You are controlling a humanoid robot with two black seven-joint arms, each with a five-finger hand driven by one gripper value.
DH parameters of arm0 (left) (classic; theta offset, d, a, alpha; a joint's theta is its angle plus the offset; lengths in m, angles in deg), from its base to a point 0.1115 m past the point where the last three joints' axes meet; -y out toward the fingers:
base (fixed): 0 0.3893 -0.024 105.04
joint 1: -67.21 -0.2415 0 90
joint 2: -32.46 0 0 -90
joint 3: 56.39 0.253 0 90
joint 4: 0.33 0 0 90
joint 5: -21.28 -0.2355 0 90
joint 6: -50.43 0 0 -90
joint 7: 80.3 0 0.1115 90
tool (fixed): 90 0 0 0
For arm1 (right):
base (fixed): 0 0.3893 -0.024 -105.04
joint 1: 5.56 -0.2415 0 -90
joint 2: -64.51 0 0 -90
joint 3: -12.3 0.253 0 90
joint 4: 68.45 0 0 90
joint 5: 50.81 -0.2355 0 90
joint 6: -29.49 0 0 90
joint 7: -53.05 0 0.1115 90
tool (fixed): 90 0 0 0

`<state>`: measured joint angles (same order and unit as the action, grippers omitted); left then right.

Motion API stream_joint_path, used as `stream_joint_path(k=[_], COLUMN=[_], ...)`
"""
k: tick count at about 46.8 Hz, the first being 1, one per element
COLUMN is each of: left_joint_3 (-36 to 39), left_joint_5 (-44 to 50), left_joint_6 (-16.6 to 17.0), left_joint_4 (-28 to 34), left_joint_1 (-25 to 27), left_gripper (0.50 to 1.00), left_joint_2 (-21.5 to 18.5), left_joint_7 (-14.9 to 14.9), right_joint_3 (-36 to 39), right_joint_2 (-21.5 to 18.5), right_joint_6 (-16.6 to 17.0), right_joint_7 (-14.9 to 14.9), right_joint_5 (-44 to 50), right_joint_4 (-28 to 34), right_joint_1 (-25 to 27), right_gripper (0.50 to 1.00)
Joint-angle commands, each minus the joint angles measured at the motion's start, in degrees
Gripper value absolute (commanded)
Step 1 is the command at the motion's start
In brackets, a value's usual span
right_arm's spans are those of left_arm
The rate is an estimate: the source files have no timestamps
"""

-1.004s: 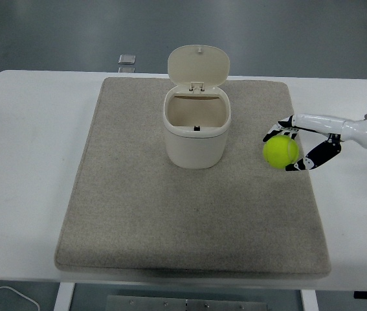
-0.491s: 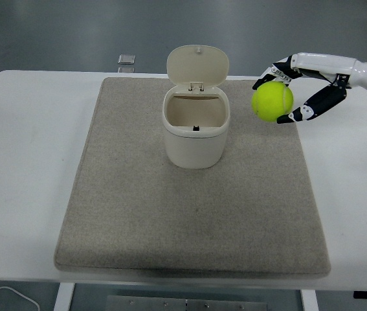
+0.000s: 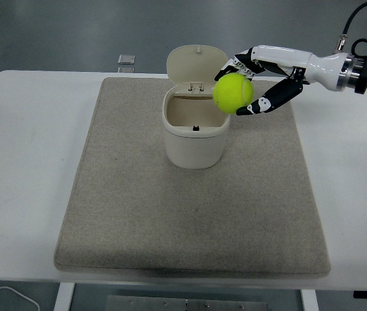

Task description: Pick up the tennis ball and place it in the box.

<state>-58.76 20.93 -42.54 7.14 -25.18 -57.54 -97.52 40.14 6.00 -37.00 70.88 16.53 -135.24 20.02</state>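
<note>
We see our right hand (image 3: 255,84) clasping the fuzzy yellow-green tennis ball (image 3: 233,92) around its middle, just above the right rim of the open cream plastic lidded box (image 3: 195,137); it looks light, springy and easily gripped.

Grey felt mat (image 3: 189,214) covers most of the white table (image 3: 21,168), centre frame. Small grey square object (image 3: 127,59) sits on the floor past the table's far edge, upper centre-left. White cable (image 3: 5,293) loops at the bottom left corner, below the table edge.
</note>
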Motion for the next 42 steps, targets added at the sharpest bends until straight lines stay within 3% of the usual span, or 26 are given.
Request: stream_joint_path(k=[1,17,42], left_joint_3=[0.00,0.00,0.00], left_joint_5=[0.00,0.00,0.00], left_joint_6=[-0.02,-0.02,-0.02], left_joint_4=[0.00,0.00,0.00], left_joint_1=[0.01,0.01,0.01], left_gripper=[0.992,0.992,0.992], left_joint_2=[0.00,0.00,0.00], left_joint_7=[0.00,0.00,0.00], right_joint_3=[-0.06,-0.06,-0.15], right_joint_2=[-0.55,-2.57,-5.65], right_joint_6=[-0.66,-1.19,-2.59], right_joint_7=[-1.21,-6.75,-7.19], right_joint_5=[-0.01,-3.00,-3.09], right_joint_4=[-0.09,-0.09,-0.18], right_joint_1=[0.08,0.17,0.17], right_gripper=[0.527,0.564,0.654])
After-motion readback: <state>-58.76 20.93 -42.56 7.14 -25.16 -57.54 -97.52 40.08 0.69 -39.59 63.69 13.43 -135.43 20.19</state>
